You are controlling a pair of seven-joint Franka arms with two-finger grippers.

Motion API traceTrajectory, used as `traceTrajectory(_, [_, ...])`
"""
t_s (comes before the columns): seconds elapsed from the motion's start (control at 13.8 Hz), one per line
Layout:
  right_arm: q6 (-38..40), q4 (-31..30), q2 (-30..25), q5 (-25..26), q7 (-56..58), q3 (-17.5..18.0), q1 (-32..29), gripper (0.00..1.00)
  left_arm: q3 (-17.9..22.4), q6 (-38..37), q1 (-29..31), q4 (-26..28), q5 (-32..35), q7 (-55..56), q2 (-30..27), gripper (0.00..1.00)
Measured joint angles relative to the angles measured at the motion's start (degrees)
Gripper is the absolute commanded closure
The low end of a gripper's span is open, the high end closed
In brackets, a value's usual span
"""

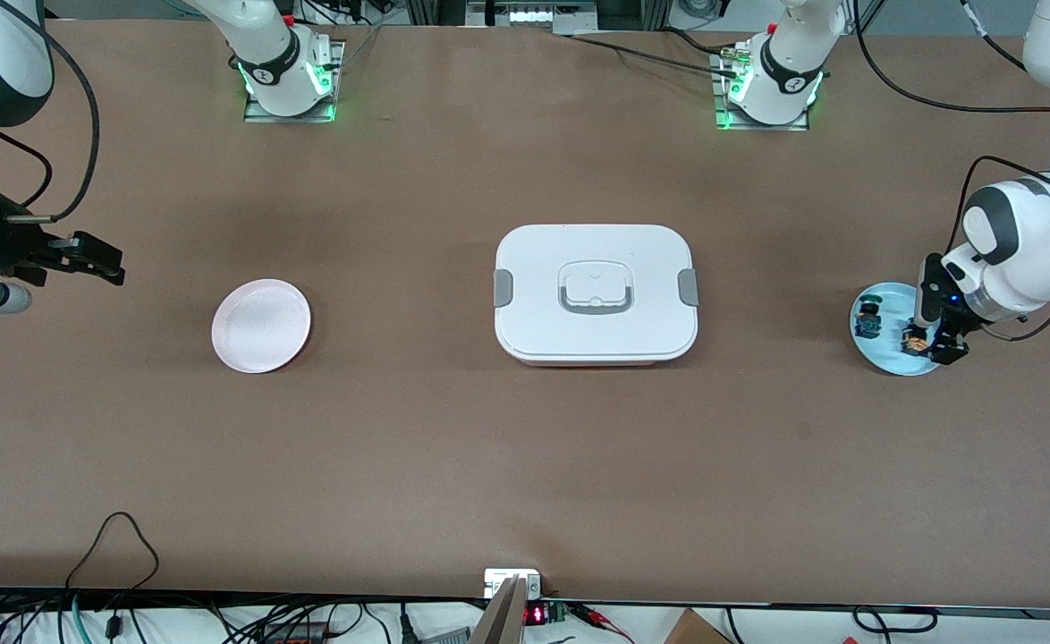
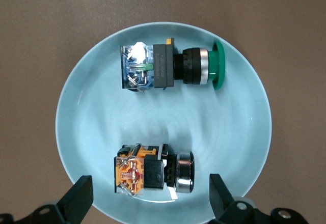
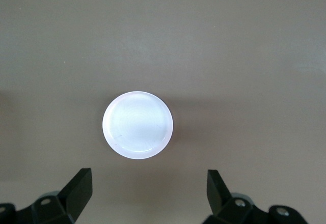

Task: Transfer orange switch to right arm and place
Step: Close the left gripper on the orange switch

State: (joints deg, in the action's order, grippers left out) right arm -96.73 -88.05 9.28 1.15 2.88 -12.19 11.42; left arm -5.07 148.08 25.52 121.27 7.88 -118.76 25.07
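Brown tabletop [image 1: 507,447], white lidded box [image 1: 596,293] at centre. At the left arm's end sits a pale blue plate [image 2: 91,107] with the orange switch [image 2: 153,169] beside a green-capped switch [image 2: 168,66]. My left gripper [image 2: 150,196] hangs over the orange switch, fingers spread, not touching. My right gripper [image 3: 147,191] waits, fingers spread, over bare table beside a pink plate [image 3: 137,124].
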Motion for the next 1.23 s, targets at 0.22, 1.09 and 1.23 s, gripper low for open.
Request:
traceTrajectory(0.22, [0.0,0.0,0.0,0.0,0.0,0.0,-0.01,0.0,-0.1,0.02,0.0,-0.6,-0.04,0.02,0.84,0.0])
traceTrajectory(1.09, [0.0,-0.02,0.02,0.0,0.0,-0.02,-0.04,0.0,-0.11,0.15,0.04,-2.95,-0.13,0.02,4.44,0.07])
traceTrajectory(1.23, [0.0,-0.02,0.02,0.0,0.0,-0.02,-0.04,0.0,-0.12,0.19,0.04,-3.03,-0.13,-0.04,4.7,0.38])
